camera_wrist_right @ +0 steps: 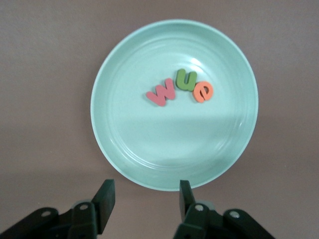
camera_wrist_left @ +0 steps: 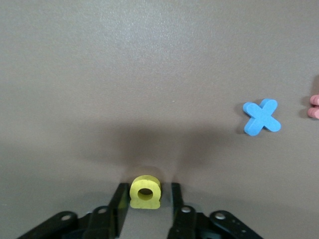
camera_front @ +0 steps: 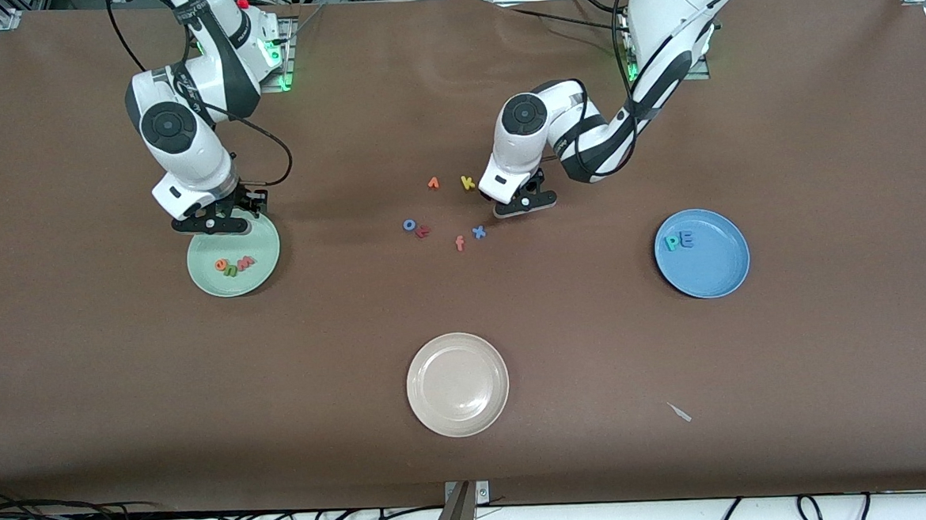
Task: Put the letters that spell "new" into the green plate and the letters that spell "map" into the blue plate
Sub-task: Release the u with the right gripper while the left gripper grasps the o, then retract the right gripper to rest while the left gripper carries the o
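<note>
The green plate lies toward the right arm's end of the table. On it lie the orange e, green n and pinkish-red w. My right gripper hangs open over the plate's rim, holding nothing. The blue plate holds the teal p and light blue m. My left gripper is down at the table with the yellow a between its jaws. One finger touches the a and a small gap shows at the other.
Loose letters lie mid-table beside the left gripper: a blue x, an orange-red f, a blue o, a yellow k and an orange letter. A cream-white plate sits nearer the front camera.
</note>
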You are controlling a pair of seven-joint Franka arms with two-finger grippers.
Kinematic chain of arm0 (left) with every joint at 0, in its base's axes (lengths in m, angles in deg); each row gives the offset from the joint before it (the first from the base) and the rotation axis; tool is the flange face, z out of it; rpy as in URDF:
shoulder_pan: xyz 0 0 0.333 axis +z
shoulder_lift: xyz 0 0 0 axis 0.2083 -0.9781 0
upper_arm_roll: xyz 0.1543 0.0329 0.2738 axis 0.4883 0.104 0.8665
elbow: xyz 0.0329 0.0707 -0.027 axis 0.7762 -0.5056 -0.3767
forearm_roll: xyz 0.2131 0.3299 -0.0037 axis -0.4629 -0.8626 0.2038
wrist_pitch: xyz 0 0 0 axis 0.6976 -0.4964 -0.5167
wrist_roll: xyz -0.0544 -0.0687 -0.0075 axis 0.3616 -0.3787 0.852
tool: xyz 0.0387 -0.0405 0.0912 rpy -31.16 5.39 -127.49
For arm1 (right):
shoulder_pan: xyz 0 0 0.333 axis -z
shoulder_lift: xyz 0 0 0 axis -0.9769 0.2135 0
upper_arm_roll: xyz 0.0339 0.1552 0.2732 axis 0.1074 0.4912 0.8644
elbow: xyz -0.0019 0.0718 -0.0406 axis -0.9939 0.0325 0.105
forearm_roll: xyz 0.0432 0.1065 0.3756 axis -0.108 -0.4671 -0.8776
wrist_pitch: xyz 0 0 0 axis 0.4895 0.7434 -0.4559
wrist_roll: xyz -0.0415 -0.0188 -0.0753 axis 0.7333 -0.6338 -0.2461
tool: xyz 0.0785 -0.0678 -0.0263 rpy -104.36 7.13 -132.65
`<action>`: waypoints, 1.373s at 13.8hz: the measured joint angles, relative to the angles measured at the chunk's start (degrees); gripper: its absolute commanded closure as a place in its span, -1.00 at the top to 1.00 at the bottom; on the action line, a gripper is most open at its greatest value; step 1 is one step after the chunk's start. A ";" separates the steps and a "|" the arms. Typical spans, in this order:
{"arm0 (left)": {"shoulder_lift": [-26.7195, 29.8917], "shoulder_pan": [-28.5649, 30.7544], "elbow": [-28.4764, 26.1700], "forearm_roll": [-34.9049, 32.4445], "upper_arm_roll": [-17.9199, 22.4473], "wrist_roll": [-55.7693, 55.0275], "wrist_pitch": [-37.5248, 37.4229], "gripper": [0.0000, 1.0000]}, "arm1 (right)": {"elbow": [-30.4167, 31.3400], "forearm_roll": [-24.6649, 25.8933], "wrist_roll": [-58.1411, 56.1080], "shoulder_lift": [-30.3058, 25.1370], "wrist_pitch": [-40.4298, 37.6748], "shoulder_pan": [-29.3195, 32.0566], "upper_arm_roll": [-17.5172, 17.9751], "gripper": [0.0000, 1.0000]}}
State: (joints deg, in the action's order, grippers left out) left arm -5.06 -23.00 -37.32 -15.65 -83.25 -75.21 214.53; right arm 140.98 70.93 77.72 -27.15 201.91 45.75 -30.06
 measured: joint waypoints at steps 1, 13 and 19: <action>0.01 -0.01 0.01 0.00 0.00 0.00 -0.01 -0.37 | -0.89 0.00 -0.22 -0.52 -0.58 0.00 -0.01 0.45; 0.11 0.49 1.61 0.00 0.06 2.57 -5.65 -0.68 | -39.50 -5.16 -12.78 3.74 -36.76 -0.20 0.04 0.99; 0.26 5.79 11.65 5.03 0.19 22.89 -25.91 -0.67 | -47.19 -8.11 -17.75 3.08 -45.39 0.79 -2.45 0.99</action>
State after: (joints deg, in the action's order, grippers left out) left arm -4.81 -17.21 -25.67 -10.62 -83.06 -52.32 188.62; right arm 93.79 62.82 59.97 -24.07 156.52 46.54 -32.51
